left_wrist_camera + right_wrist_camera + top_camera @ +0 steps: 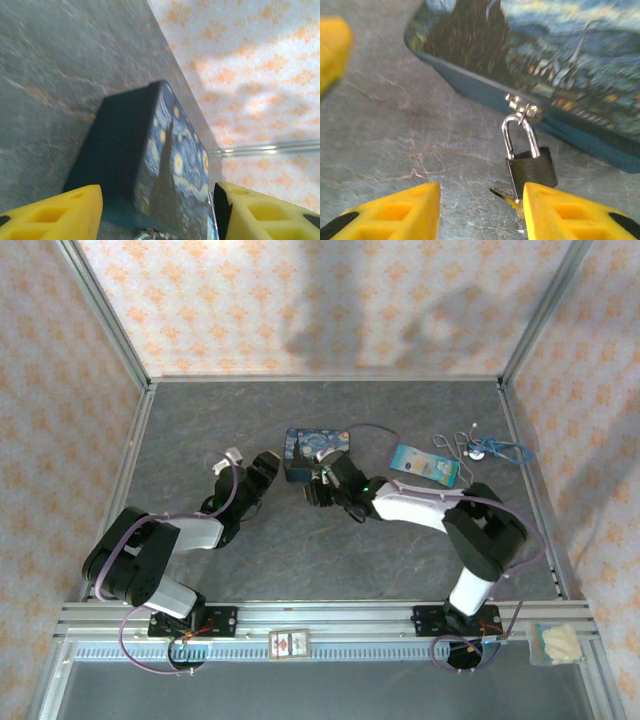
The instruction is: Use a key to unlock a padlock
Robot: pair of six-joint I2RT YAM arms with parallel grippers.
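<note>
The tin (318, 453) lay near the centre of the desk (200, 420), with both arms reaching toward it.

The padlock (532, 169) rested on the desk against the tin's front wall, its body slightly tilted. Its shackle (520, 134) was seated in the body and passed through the tin's hasp (522, 107).

The right pincer (481, 189) was about half open, its fingers closing. The padlock lay just beside one finger (560, 212), and bare desk showed between the tips. A small object at the padlock's lower end, probably the key (509, 199), sat close against that same finger. Blur prevented a firm reading.

The left pincer (157, 200) was likewise about half open, its fingers apart with the tin's end between them. Contact with the tin could not be determined.

A stethoscope (482, 448) lay well apart from the tin, toward the far right corner.
</note>
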